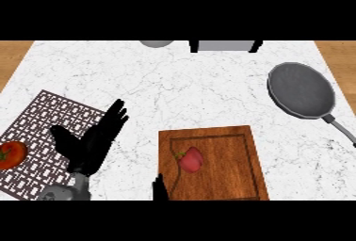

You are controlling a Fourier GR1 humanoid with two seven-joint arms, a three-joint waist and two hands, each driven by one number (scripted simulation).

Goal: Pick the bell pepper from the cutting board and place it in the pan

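1. A bell pepper (pixel 191 160), red to pink with a thin green stem at its left end, is seen lying on its side on the cutting board (pixel 230 141), left of the board's middle.
2. The cutting board is a brown wooden rectangle with a groove cut just inside its edge; it is laid flat at the near middle of the counter, and its near edge is cut off by the view.
3. A grey round pan (pixel 300 89) is set upright at the far right, well apart from the board, its light grey handle pointed toward the near right. Nothing is seen inside it.
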